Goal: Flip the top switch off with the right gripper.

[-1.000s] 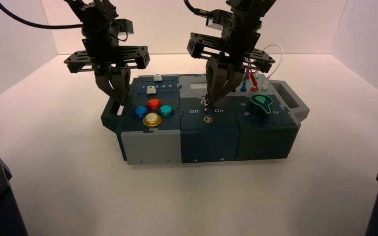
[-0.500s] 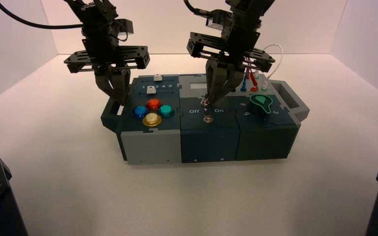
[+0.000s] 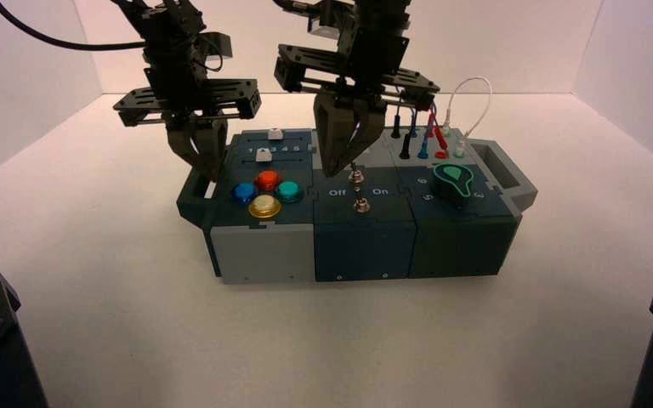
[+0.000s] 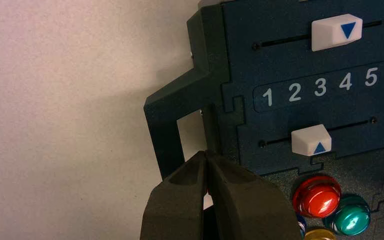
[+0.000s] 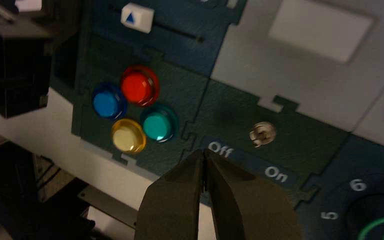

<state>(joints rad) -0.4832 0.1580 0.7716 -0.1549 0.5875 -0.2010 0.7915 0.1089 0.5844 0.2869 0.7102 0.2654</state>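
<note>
Right hand (image 3: 332, 172) above the box (image 3: 364, 252)

The right gripper (image 3: 332, 172) is held over the middle part of the box (image 3: 364, 248), with its tips pointed down. Just to the right of those tips the top switch (image 3: 356, 177) is seen, and the lower switch (image 3: 361, 206) is set nearer the camera. To the tips' left, a red button (image 3: 268, 179), a blue button (image 3: 244, 193), a green button (image 3: 289, 191) and a yellow button (image 3: 264, 206) are grouped. Farther right, the green knob (image 3: 453, 180) is mounted, with wires (image 3: 432, 127) plugged in behind it. The left gripper (image 3: 212, 177) is held well left of the right one, by the box's left end.
</note>
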